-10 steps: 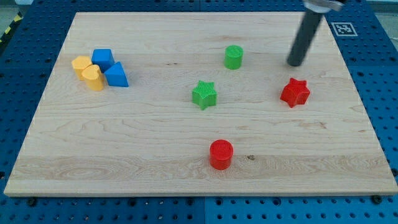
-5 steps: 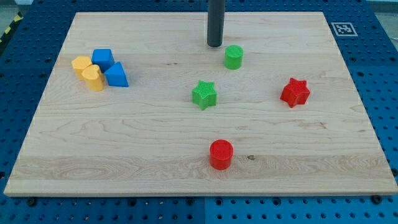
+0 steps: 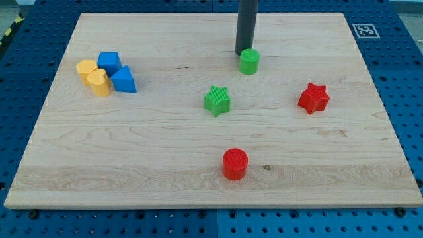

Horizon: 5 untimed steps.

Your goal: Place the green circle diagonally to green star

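Note:
The green circle (image 3: 249, 61) stands on the wooden board (image 3: 165, 145), up and to the right of the green star (image 3: 217, 100). My tip (image 3: 243, 53) is right behind the green circle on its upper-left side, touching or nearly touching it. The dark rod rises straight out of the view's top.
A red star (image 3: 313, 98) lies at the right. A red circle (image 3: 234, 163) lies near the bottom centre. At the left sits a tight cluster: two yellow blocks (image 3: 93, 75), a blue cube (image 3: 109, 62) and a blue triangle (image 3: 123, 80). A marker tag (image 3: 365, 30) sits off the board's top right corner.
My tip swept left from above the red star past the green circle, then came back right to the circle's upper-left edge. No block has visibly moved.

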{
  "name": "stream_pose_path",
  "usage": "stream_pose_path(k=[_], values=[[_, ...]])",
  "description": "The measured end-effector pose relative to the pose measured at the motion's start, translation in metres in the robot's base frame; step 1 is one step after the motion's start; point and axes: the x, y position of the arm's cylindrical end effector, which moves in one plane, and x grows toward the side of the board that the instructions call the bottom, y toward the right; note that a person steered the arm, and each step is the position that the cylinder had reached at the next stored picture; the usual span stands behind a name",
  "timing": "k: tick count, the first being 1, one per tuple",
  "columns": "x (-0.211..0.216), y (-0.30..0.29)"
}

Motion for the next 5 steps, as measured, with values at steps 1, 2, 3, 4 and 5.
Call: stream_pose_path(k=[1,2,3,4,5], values=[[0.005,0.008],[0.015,0.008],[0.031,0.008],[0.043,0.008],[0.031,0.015]])
